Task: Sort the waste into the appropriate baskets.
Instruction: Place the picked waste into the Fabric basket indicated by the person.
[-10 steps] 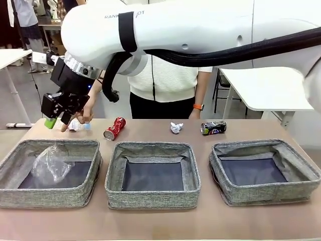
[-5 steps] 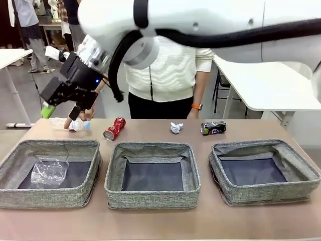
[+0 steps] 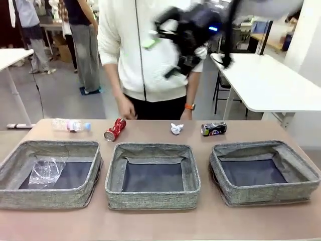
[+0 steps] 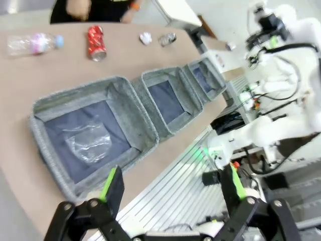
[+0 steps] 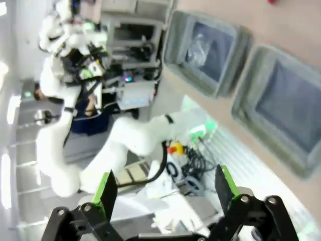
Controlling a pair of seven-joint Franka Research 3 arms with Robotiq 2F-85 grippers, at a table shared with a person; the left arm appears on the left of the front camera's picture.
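My right gripper hangs open and blurred high over the table's middle, in front of the person, with nothing in it. Three grey baskets stand in a row: left, middle, right. A clear crumpled plastic bag lies in the left basket. Behind the baskets lie a blue-capped bottle, a crushed red can, a white paper wad and a dark can. My left gripper is open and empty, well above the table's near left corner.
A person in a white top stands at the far edge, one hand hanging just behind the red can, a wrist with an orange watch behind the paper wad. A white table stands at the back right.
My right gripper rose from the table's far left and swung up toward the middle. The clear plastic bag settled in the left basket. The person's hand left the blue-capped bottle and drew back.
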